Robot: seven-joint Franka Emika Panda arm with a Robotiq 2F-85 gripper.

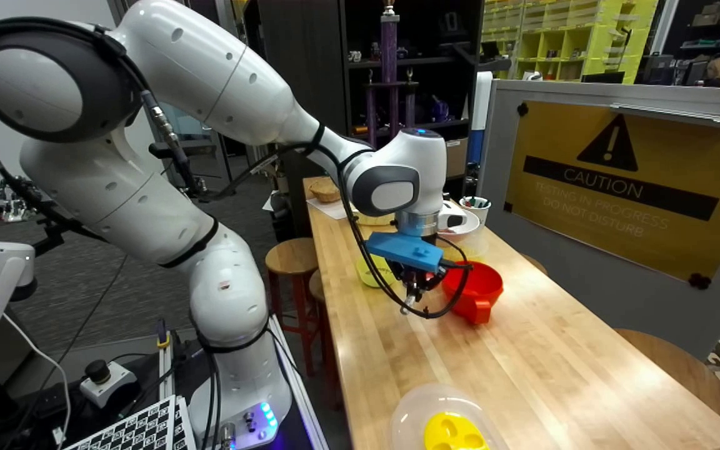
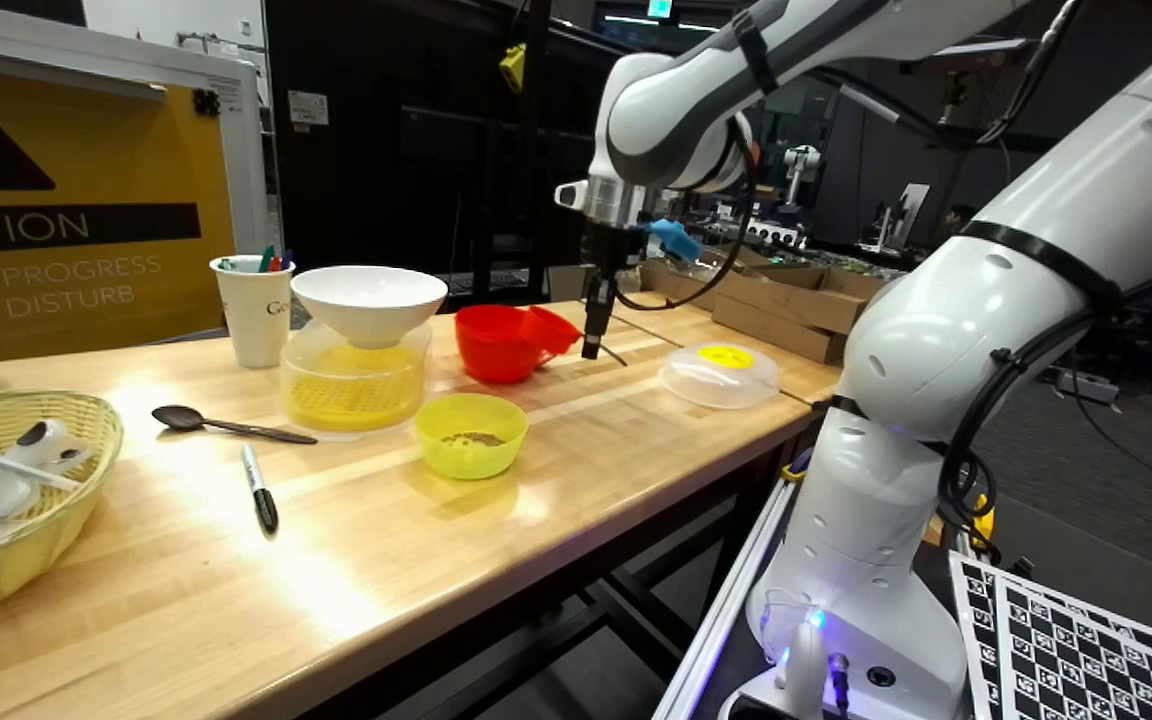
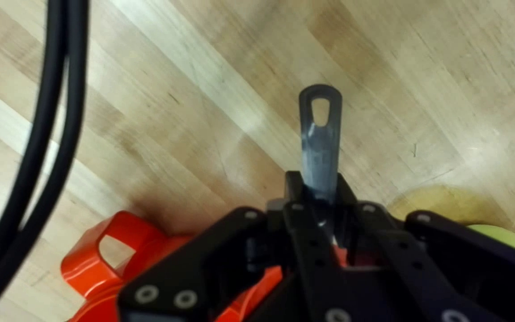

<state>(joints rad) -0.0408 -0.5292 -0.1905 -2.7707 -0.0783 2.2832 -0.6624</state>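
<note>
Dark grey plastic shows at the middle of the wrist view: a utensil handle [image 3: 321, 145], slotted near its rounded end. The gripper [image 3: 319, 187] pinches it between both fingers, and the rounded end sticks out past them; the rest of the utensil is hidden by the gripper. Partly under the gripper is a red bowl [image 3: 148, 252] with a loop handle. Right of the red bowl, the edge of a yellow-green bowl [image 3: 510, 238] shows. Under the red bowl spreads the wooden table [image 3: 186, 147].

In an exterior view, the gripper hangs just left of the red bowl, below a blue housing [image 1: 405, 250]. Much nearer the camera than the red bowl is a clear dome lid [image 1: 411, 415] with a yellow top. A CAUTION sign [image 1: 622, 228] hangs to the red bowl's right, beyond the table.

In an exterior view, the fingertips are just right of the red bowl. Left of the red bowl, a white bowl [image 2: 370, 300] sits on a clear container [image 2: 356, 395] with a yellow strainer; farther left stand a paper cup [image 2: 261, 315] of pens and a wicker basket [image 2: 66, 525]. Nearer the camera than the red bowl are a black spoon [image 2: 236, 425], a marker [image 2: 259, 490] and the yellow-green bowl, holding small brown bits.
</note>
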